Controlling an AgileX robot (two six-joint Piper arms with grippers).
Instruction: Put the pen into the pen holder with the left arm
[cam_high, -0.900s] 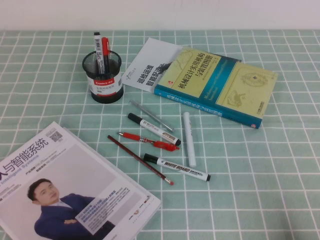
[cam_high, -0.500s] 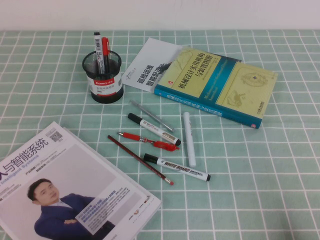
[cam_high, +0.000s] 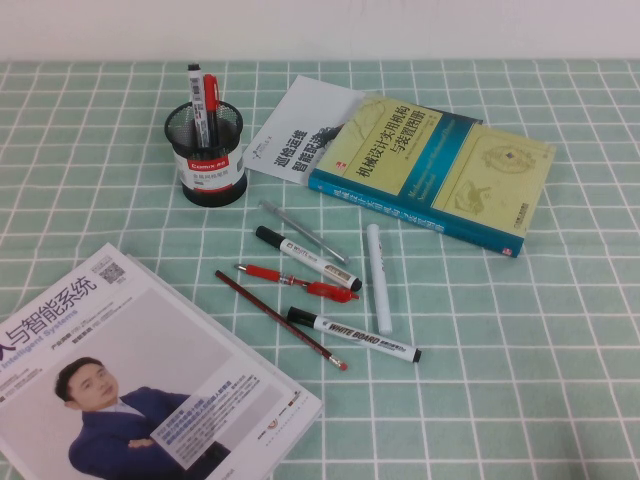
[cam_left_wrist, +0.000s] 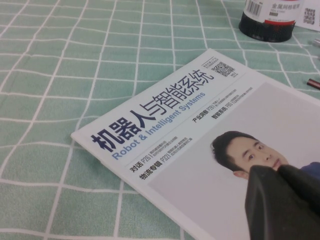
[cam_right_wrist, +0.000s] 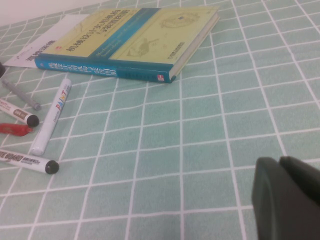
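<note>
The pen (cam_high: 280, 320), a thin dark red-brown stick with a red tip, lies slantwise on the green checked cloth, between the magazine and the markers. The pen holder (cam_high: 206, 150), a black mesh cup with a red-and-white band, stands at the back left with a marker and a red pen in it; its base (cam_left_wrist: 267, 22) shows in the left wrist view. Neither arm appears in the high view. My left gripper (cam_left_wrist: 279, 171) hovers shut and empty over the magazine cover. My right gripper (cam_right_wrist: 280, 162) is shut over bare cloth, well away from the book.
A magazine (cam_high: 130, 370) lies at the front left and a yellow-and-blue book (cam_high: 430, 170) on a white leaflet (cam_high: 300, 125) at the back right. Two white black-capped markers (cam_high: 305, 258), a red clip pen (cam_high: 295, 283), a white marker (cam_high: 378, 278) and a grey pen (cam_high: 300, 230) lie around the pen.
</note>
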